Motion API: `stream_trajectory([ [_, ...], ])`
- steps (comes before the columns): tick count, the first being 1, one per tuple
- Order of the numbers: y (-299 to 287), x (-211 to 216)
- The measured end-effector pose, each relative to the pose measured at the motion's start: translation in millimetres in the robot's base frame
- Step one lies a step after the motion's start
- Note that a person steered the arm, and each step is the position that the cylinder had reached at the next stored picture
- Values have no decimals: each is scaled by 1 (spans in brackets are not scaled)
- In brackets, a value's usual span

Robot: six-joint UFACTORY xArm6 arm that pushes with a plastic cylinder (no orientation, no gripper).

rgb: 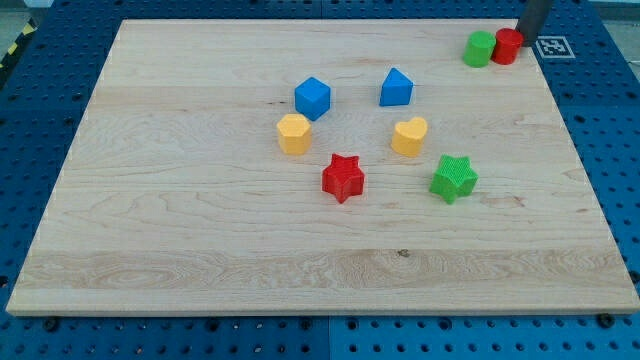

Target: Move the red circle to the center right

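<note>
Red circle sits at the view's top right corner of the wooden surface, touching or just beside the green circle on its left. My tip comes in from the view's top edge as a dark rod, its lower end right at the red circle's upper right side; contact looks likely but can't tell for sure. No hand on this rig, only the rod, so nothing to call apart or together. A small black-and-white marker tag lies just right of the red circle, just off the surface's corner.

Rest of the blocks are clustered mid-surface, well apart from the tip: blue cube and blue block with a peaked top at the ring's upper side, yellow block on the left, yellow heart on the right, red star at the bottom, green star further to the view's right. Blue pegboard surrounds the surface.
</note>
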State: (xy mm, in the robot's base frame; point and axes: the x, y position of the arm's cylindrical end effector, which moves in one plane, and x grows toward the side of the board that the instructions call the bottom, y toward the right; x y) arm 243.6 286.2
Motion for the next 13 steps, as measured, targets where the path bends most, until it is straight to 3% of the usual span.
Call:
stream_trajectory([
  [1,-8,-25],
  [2,-18,-13],
  [8,-45,138],
  [9,-52,114],
  [13,-142,114],
])
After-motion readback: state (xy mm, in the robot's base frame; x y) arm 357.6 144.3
